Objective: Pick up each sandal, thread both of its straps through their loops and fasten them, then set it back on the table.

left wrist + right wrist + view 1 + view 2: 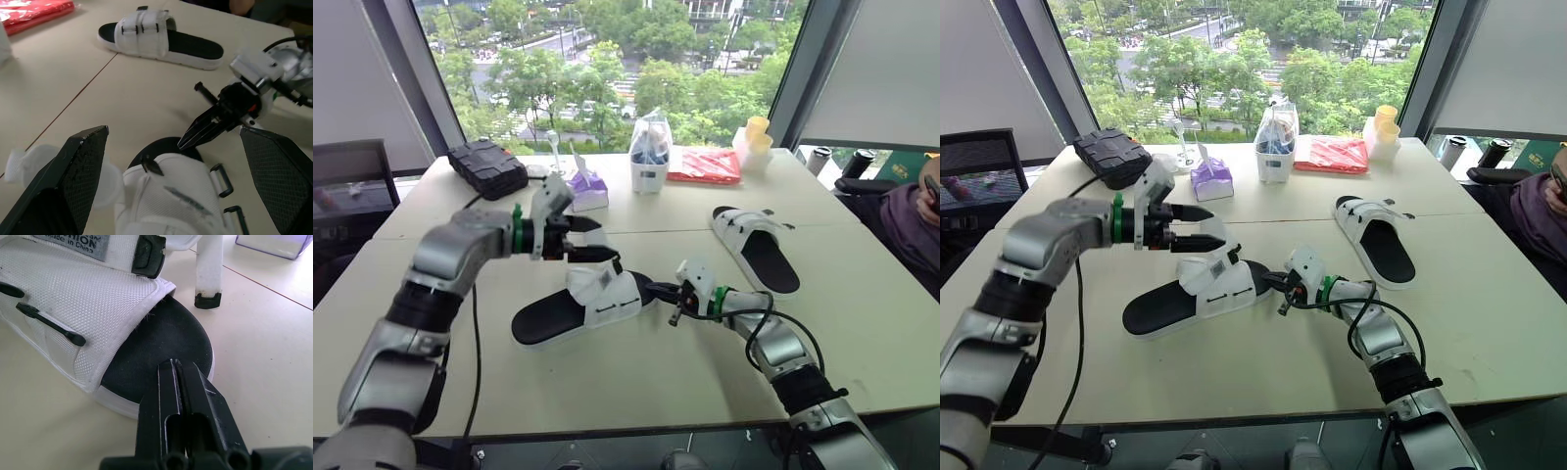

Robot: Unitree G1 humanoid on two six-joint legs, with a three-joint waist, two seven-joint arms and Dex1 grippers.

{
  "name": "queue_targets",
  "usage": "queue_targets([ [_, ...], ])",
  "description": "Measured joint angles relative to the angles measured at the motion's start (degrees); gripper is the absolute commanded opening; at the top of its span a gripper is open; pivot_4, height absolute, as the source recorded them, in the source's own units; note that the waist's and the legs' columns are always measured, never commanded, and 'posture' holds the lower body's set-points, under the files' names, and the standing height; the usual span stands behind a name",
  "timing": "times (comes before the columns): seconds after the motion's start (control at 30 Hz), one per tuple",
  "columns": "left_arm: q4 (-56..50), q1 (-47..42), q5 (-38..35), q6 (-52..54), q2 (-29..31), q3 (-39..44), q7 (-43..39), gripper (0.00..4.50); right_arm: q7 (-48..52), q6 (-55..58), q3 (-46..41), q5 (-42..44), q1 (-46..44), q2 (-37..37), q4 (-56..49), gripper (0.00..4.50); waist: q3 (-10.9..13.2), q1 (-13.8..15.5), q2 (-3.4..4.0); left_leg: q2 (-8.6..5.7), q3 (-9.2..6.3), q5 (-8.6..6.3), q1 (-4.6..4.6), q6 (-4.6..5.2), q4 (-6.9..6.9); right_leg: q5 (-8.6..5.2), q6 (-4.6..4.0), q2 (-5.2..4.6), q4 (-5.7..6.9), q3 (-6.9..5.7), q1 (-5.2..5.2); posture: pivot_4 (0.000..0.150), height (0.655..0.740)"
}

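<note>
A white sandal with a black footbed [570, 308] lies in the middle of the table [636, 387]. Its white upper [171, 196] has loose straps; one strap [209, 269] with a black tip sticks out to the side. My left gripper [595, 242] hovers open just above the upper, its fingers [73, 181] spread wide on either side. My right gripper [663, 291] is shut, its tip [175, 364] at the toe edge of the black footbed, with nothing seen between the fingers. A second sandal [759, 250] lies farther to the right, its loose straps sticking out past the side of its upper.
Along the far edge stand a black case [487, 166], a purple tissue box [589, 191], a bagged container [649, 157], a red packet [705, 166] and yellow cups [757, 142]. A person [911, 220] sits at the right.
</note>
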Motion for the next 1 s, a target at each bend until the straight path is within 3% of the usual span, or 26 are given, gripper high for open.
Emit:
queue_targets([
  [0.27, 19.9, -14.7, 14.3, 6.4, -4.2, -15.9, -8.7, 4.45, -0.1, -0.4, 0.1, 0.0, -0.6, 1.2, 0.9, 0.00, 0.0, -0.7, 0.01, 0.00, 0.02, 0.00, -0.11, 0.00, -0.10, -0.02, 0.02, 0.02, -0.06, 0.01, -0.13, 0.150, 0.7400],
  [0.57, 37.5, -20.9, 21.6, 5.6, -10.5, -17.4, -15.8, 4.45, 0.0, -1.1, 0.0, 0.0, -1.6, 1.3, 2.1, 0.00, 0.0, -0.7, 0.00, 0.00, 0.02, 0.00, -0.15, 0.00, -0.15, -0.05, 0.07, 0.00, -0.09, 0.01, -0.14, 0.150, 0.7400],
  [0.83, 38.2, -20.9, 24.7, 5.3, -13.2, -17.4, -20.2, 4.45, -0.1, -1.2, 0.0, 0.0, -1.7, 1.3, 2.1, 0.00, 0.1, -0.7, -0.04, 0.00, 0.01, -0.01, -0.15, 0.00, -0.14, -0.05, 0.07, -0.01, -0.09, 0.01, -0.15, 0.150, 0.7400],
  [0.93, 38.4, -20.6, 26.4, 3.9, -15.0, -17.4, -19.5, 3.52, -0.4, -1.2, 0.0, 0.0, -1.5, 1.4, 2.0, 0.00, 0.1, -0.6, -0.04, 0.00, 0.01, -0.01, -0.16, 0.00, -0.13, -0.04, 0.07, -0.02, -0.09, 0.01, -0.14, 0.150, 0.7400],
  [1.0, 39.1, -20.3, 27.4, 2.9, -16.1, -17.4, -18.7, 2.50, -0.5, -1.2, 0.0, 0.0, -1.4, 1.4, 1.9, 0.00, 0.1, -0.7, -0.04, 0.00, 0.01, -0.01, -0.14, 0.00, -0.13, -0.04, 0.07, -0.02, -0.08, 0.02, -0.14, 0.150, 0.7400],
])
